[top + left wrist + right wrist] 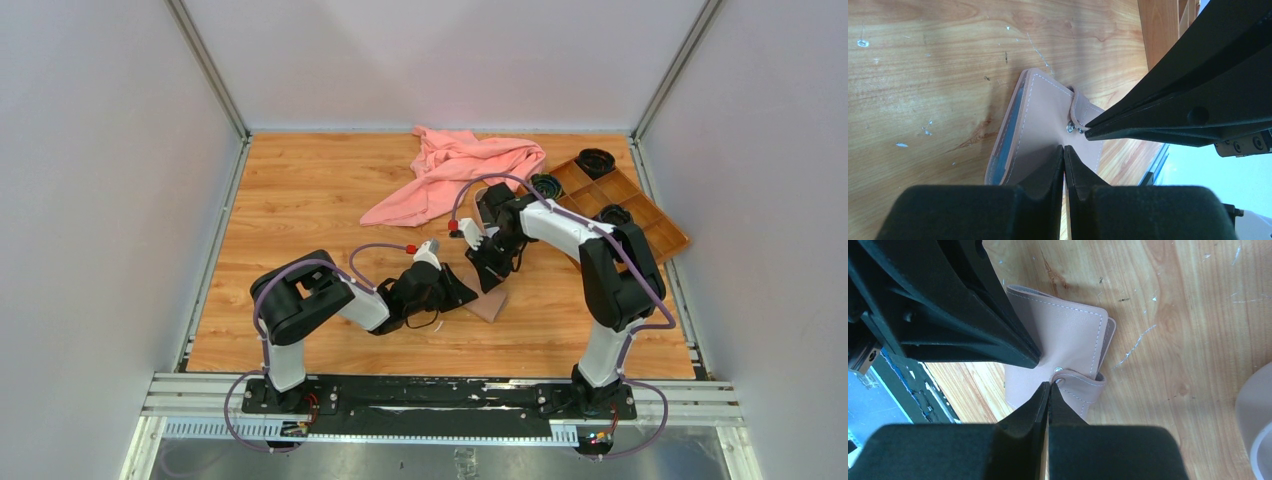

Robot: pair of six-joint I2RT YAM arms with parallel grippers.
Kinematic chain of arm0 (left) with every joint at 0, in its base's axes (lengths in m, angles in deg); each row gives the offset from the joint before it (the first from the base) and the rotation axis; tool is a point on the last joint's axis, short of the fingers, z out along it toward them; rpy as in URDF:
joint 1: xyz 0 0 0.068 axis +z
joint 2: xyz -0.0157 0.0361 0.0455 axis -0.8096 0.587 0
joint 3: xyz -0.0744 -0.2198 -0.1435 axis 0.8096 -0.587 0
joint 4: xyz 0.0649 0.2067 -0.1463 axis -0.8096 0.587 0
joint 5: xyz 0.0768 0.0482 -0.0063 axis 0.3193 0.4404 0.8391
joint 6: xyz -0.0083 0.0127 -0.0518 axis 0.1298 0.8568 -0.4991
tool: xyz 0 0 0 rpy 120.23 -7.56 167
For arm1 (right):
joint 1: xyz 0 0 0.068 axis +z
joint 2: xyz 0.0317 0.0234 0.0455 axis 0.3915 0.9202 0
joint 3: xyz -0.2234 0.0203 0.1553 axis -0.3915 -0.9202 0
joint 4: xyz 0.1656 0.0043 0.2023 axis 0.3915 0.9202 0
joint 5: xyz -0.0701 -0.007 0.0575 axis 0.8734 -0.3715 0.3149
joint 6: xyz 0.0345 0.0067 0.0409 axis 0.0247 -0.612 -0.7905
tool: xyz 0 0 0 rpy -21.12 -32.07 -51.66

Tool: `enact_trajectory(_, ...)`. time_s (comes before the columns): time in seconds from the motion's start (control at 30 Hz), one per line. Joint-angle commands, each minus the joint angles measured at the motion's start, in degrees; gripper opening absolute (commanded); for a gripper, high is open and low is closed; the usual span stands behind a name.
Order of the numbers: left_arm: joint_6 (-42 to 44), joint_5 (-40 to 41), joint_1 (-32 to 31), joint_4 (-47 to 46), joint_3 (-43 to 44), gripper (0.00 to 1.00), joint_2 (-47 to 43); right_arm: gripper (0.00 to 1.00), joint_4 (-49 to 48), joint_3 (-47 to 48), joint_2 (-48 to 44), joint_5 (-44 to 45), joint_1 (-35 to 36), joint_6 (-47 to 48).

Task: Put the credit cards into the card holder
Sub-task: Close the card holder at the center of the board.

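The card holder [490, 307] is a pinkish-tan folded wallet lying on the wooden table, with blue-grey sleeves showing at its edge [1007, 140]. My left gripper [1064, 148] is shut, its tips resting on the flat of the cover [1068, 330]. From the other side, my right gripper [1049, 385] is also shut, tips touching the snap end of the tab [1078, 385]. Both grippers meet over the holder in the top view, left gripper [470, 297] and right gripper [491, 278]. The credit cards are out of view.
A pink cloth [455, 170] lies crumpled at the back. A brown compartment tray [640, 215] with black round items [597, 160] sits at the back right. A pale rounded rim [1255, 435] shows at the right edge of the right wrist view.
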Motion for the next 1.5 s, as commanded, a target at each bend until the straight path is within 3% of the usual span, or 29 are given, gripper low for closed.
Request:
enact_trajectory(0.0,2.0,-0.3,0.2,3.2,-0.1,0.08,1.7,0.0,-0.6,1.1,0.8,0.5,1.5,-0.7)
enact_trajectory(0.63,1.9,-0.3,0.2,2.9,-0.2,0.07,1.8,0.0,0.3,0.2,1.1,3.7,4.2,-0.1)
enact_trajectory(1.47,1.9,-0.3,0.2,2.8,-0.4,0.07,1.6,0.0,0.9,2.7,9.4,7.5,5.2,-3.1)
